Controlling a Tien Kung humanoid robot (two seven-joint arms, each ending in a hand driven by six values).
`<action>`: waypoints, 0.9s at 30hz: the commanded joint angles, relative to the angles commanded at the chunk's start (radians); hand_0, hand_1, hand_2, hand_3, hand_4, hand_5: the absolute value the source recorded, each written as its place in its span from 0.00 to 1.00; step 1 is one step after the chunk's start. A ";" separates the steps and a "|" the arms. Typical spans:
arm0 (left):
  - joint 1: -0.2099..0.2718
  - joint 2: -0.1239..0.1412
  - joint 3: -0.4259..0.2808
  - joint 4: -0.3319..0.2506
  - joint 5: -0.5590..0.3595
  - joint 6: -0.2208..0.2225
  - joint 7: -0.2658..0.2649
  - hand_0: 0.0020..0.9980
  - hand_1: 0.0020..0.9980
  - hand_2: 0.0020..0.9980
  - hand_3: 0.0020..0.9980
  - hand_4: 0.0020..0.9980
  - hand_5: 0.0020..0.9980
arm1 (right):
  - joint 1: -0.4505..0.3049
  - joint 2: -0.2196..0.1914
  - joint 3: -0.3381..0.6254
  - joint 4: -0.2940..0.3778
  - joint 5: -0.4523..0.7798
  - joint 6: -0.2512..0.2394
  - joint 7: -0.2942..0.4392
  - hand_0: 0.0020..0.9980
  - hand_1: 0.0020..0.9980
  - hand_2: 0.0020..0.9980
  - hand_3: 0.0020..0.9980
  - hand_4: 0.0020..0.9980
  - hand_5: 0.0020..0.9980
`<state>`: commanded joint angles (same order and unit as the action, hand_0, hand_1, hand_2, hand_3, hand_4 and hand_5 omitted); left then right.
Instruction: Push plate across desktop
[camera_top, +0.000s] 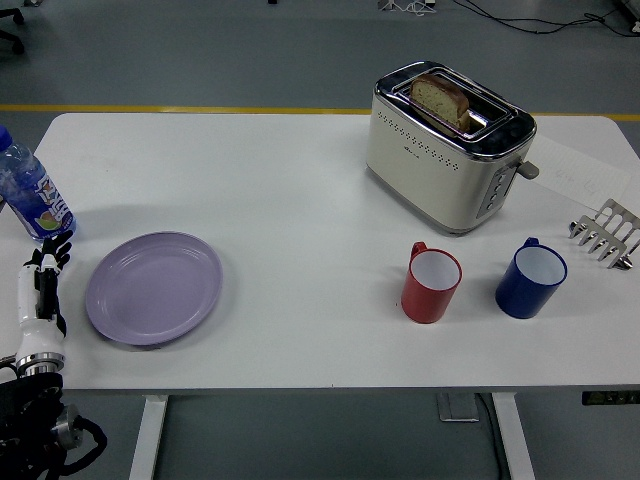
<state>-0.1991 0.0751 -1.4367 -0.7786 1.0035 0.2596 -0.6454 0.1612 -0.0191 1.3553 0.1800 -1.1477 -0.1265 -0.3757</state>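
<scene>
A lavender plate (154, 287) lies flat on the white table (300, 190), near its front left part. My left hand (44, 285) rests on the table just left of the plate, its white and black fingers held straight and pointing away from me. A small gap separates the hand from the plate's left rim. It holds nothing. My right arm does not show.
A water bottle (28, 190) with a blue label stands beyond my left hand at the table's left edge. A cream toaster (445, 145) with bread in it stands at the back right. A red mug (432, 283), a blue mug (531, 278) and a metal rack (604, 233) sit to the right.
</scene>
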 joint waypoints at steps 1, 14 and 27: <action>-0.003 -0.001 0.002 0.000 -0.004 0.001 0.000 0.87 0.87 0.88 0.73 0.50 1.00 | 0.000 0.000 0.000 0.000 -0.001 0.000 0.000 0.51 0.48 0.58 0.54 0.15 0.27; -0.040 -0.024 0.016 0.018 -0.018 -0.001 0.000 0.87 0.87 0.87 0.72 0.48 1.00 | 0.000 0.003 0.010 0.000 -0.017 0.002 -0.003 0.51 0.48 0.58 0.54 0.15 0.27; -0.040 -0.029 0.057 0.021 -0.043 -0.005 0.000 0.86 0.87 0.87 0.72 0.47 1.00 | -0.004 0.004 -0.001 0.000 -0.002 0.000 -0.003 0.51 0.48 0.58 0.54 0.14 0.27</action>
<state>-0.2395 0.0461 -1.3795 -0.7581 0.9603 0.2543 -0.6454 0.1572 -0.0150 1.3547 0.1800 -1.1492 -0.1266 -0.3784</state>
